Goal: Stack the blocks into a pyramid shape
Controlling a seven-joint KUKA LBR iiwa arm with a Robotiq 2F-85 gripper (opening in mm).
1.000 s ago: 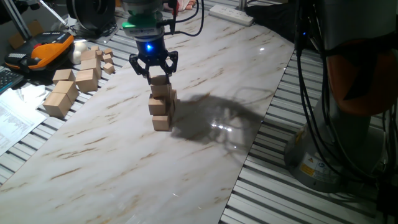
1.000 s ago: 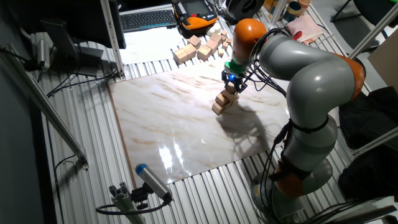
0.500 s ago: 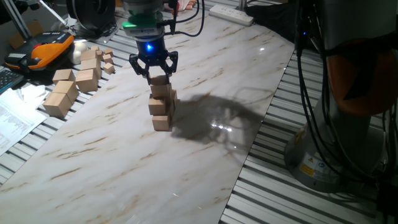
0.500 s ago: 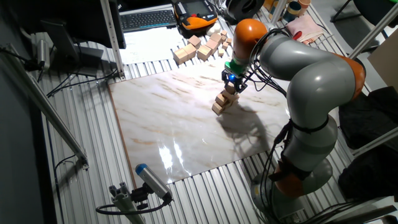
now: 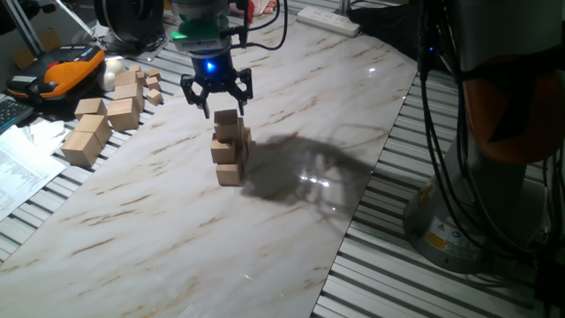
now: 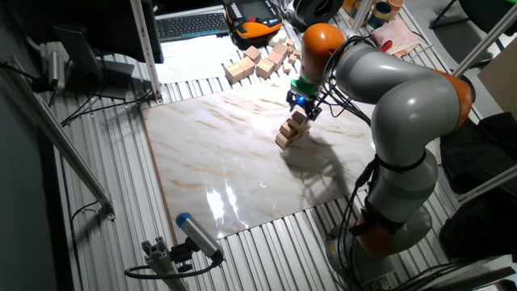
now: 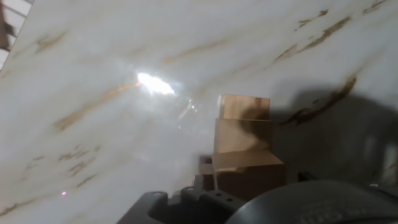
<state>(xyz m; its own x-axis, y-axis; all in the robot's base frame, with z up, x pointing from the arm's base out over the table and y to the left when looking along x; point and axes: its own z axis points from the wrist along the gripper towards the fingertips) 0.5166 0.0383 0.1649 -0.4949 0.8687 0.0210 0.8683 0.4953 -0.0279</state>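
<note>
Several light-tan blocks (image 5: 229,146) stand piled in a stepped stack, three layers high, in the middle of the marble board (image 5: 177,230). The top block (image 5: 227,117) rests free on the pile. My gripper (image 5: 217,99) hangs open just above it, its fingers spread to either side and touching nothing. From the other side, the gripper (image 6: 300,107) sits over the same stack (image 6: 288,131). The hand view looks down on the pile's blocks (image 7: 242,146) from close by; my fingers show along the bottom there.
Bigger pale wooden blocks (image 5: 86,139) and small cubes (image 5: 154,88) lie off the board's far left corner, beside an orange device (image 5: 66,69). A power strip (image 5: 328,19) lies at the back. The arm's base (image 6: 388,218) stands off the board's right side.
The gripper has opened wider; its fingers were around the top block and now stand clear of it. The stack has not moved.
</note>
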